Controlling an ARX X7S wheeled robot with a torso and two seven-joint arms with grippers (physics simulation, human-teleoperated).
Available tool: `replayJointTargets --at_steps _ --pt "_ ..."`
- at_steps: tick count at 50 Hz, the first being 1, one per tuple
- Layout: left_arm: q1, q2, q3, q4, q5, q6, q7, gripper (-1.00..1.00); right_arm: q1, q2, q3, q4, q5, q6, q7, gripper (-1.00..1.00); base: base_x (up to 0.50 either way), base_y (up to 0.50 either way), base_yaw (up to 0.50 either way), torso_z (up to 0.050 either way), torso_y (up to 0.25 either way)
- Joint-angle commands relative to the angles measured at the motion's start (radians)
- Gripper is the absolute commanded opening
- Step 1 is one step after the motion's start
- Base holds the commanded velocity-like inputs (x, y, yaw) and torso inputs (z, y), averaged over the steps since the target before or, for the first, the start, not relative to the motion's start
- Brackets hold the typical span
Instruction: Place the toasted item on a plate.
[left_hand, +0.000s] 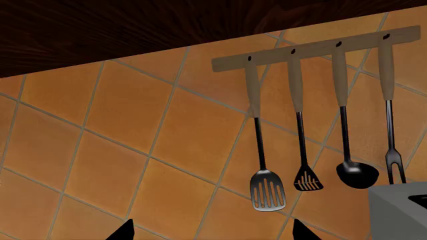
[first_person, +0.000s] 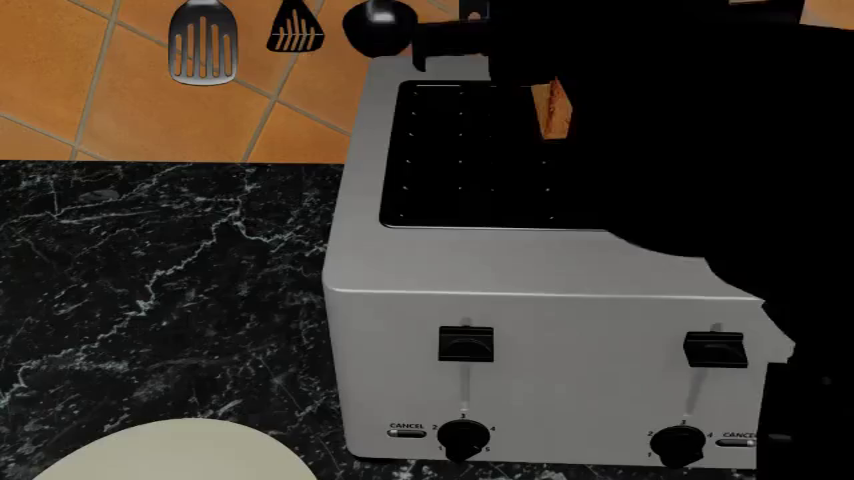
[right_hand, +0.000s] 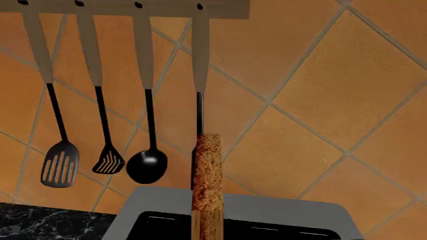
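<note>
The toast (right_hand: 207, 185) stands edge-on in the middle of the right wrist view, speckled orange-brown, its lower part over the dark slot area of the silver toaster (right_hand: 267, 210). In the head view the toast (first_person: 551, 108) shows as a small orange sliver at the edge of my black right arm (first_person: 694, 150), above the toaster (first_person: 534, 330). My right gripper's fingers are hidden; it seems shut on the toast. My left gripper (left_hand: 212, 232) is open and empty, facing the tiled wall. The cream-white plate (first_person: 174, 450) lies on the counter, front left of the toaster.
A wooden rail with several black utensils (left_hand: 303, 125) hangs on the orange tiled wall behind the toaster (left_hand: 400, 210). A dark wooden cabinet (left_hand: 100, 30) sits above. The counter (first_person: 147, 270) is black marble. The toaster's front has two levers and two knobs.
</note>
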Motion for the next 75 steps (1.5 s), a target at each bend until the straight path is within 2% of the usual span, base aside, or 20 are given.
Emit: replayJointTargets --at_steps 1,15,28,31,39,44,57,75 --pt "0.004 -0.01 -0.012 0.011 -0.017 -0.01 -0.011 1.0 -0.033 -0.07 0.096 -0.134 0.179 0.085 0.122 -1.0 0.0 0.0 0.0 0.0 0.0" --pt "0.008 -0.02 -0.053 0.033 -0.056 -0.042 -0.027 1.0 -0.064 -0.179 0.095 -0.193 0.339 0.078 0.196 -1.0 0.0 0.0 0.0 0.0 0.0" --pt "0.006 -0.054 -0.199 0.091 -0.172 -0.154 -0.057 1.0 -0.097 -0.262 0.097 -0.217 0.489 0.03 0.282 -1.0 0.0 0.0 0.0 0.0 0.0" --pt "-0.001 -0.08 -0.235 0.085 -0.271 -0.166 -0.12 1.0 -0.102 -0.263 0.082 -0.218 0.477 0.021 0.264 -1.0 0.0 0.0 0.0 0.0 0.0" --pt "0.024 -0.226 -0.35 0.034 -0.652 -0.156 -0.392 1.0 -0.158 -0.283 0.072 -0.252 0.557 -0.029 0.318 -1.0 0.0 0.0 0.0 0.0 0.0" --pt "0.073 -0.272 -0.392 0.031 -0.731 -0.127 -0.45 1.0 -0.224 -0.296 0.063 -0.279 0.591 -0.078 0.329 -1.0 0.0 0.0 0.0 0.0 0.0" --pt "0.125 -0.313 -0.403 0.033 -0.709 -0.079 -0.433 1.0 -0.302 -0.275 0.012 -0.354 0.699 -0.158 0.437 -1.0 0.0 0.0 0.0 0.0 0.0" --pt "0.153 -0.315 -0.359 0.032 -0.622 -0.022 -0.385 1.0 -0.382 -0.263 -0.076 -0.435 0.891 -0.284 0.615 -1.0 0.0 0.0 0.0 0.0 0.0"
